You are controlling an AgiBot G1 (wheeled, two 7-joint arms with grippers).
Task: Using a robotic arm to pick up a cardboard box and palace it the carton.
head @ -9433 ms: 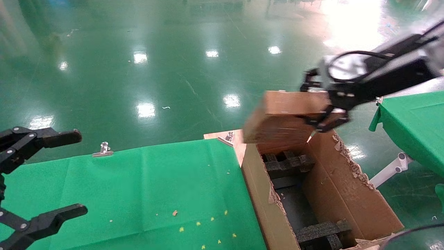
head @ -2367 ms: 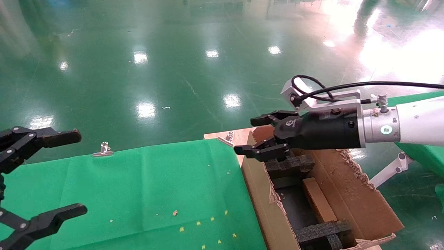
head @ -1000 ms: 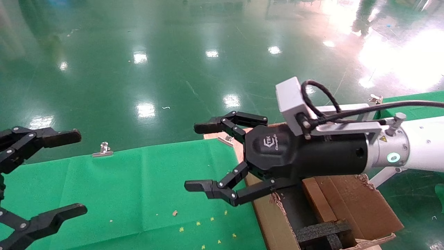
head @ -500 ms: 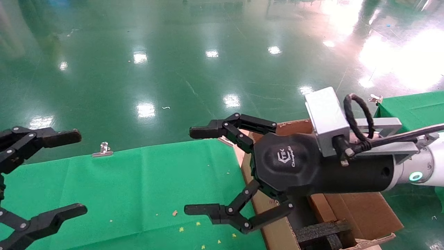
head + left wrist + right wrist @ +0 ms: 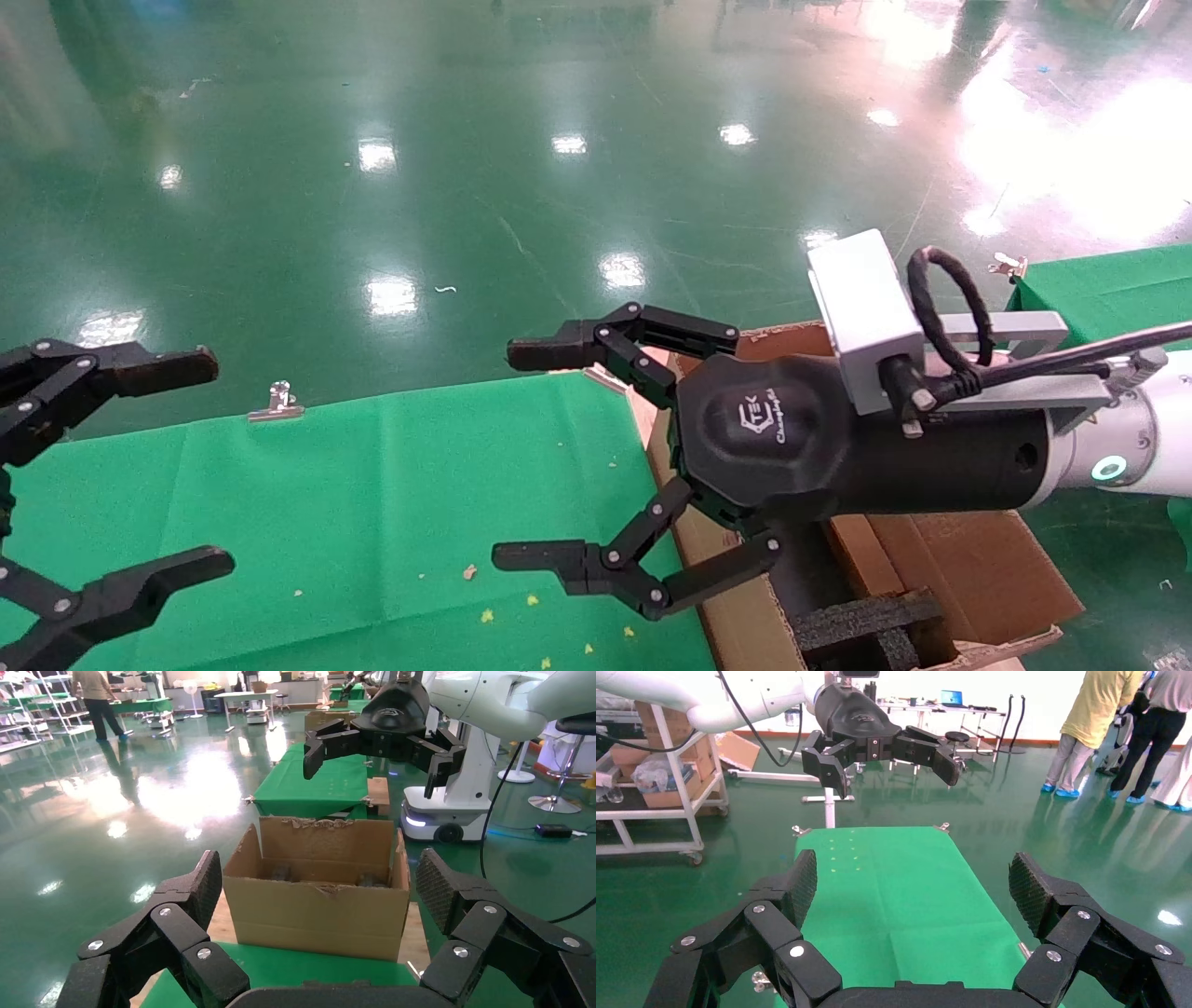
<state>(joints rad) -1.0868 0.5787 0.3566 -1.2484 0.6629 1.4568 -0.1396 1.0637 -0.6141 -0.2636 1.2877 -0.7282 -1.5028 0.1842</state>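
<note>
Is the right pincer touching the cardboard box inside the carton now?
Apart. In the left wrist view the open right pincer hangs well above the carton, with a green-covered table visible between them. The cardboard box lies inside, against the carton's wall.

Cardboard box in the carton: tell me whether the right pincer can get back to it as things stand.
Probably yes. The right pincer is open and empty above the table edge, and the cardboard box lies in the open-topped carton beside it, uncovered.
</note>
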